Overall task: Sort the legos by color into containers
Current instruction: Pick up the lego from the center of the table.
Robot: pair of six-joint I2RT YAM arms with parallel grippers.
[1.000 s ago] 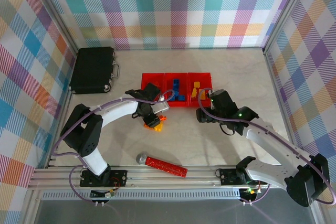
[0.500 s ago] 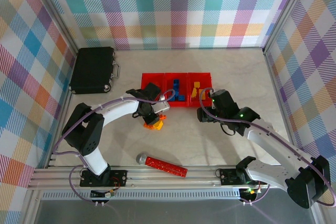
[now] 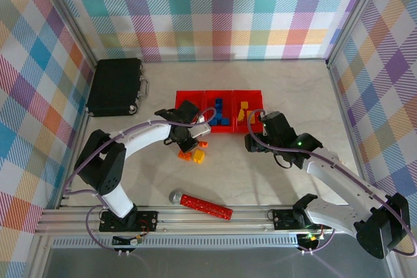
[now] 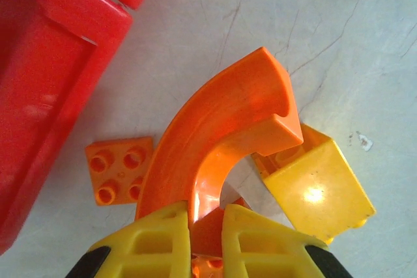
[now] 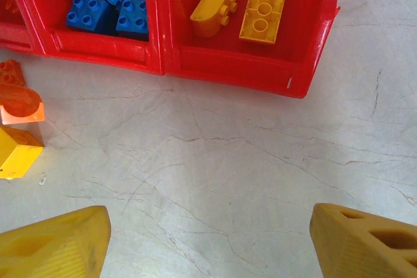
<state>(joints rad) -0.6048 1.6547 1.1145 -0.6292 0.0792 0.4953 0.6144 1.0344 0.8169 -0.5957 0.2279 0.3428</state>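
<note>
Curved orange lego [image 4: 221, 128]: pinched at one end by the left claw [image 4: 206, 226], which is closed on it, just in front of the red bins [image 5: 228, 63].
Beside it on the surface [image 5: 260, 161]: orange plate [image 4: 120, 170], yellow block [image 4: 313, 190].
Middle bin: blue legos [image 5: 107, 4].
Right bin: yellow legos [image 5: 260, 8].
Right claw [image 5: 210, 226]: wide, empty, over the surface near the bins.

Lab robot cell: plaid walls [image 3: 221, 11], aluminium rail [image 3: 71, 221].
</note>
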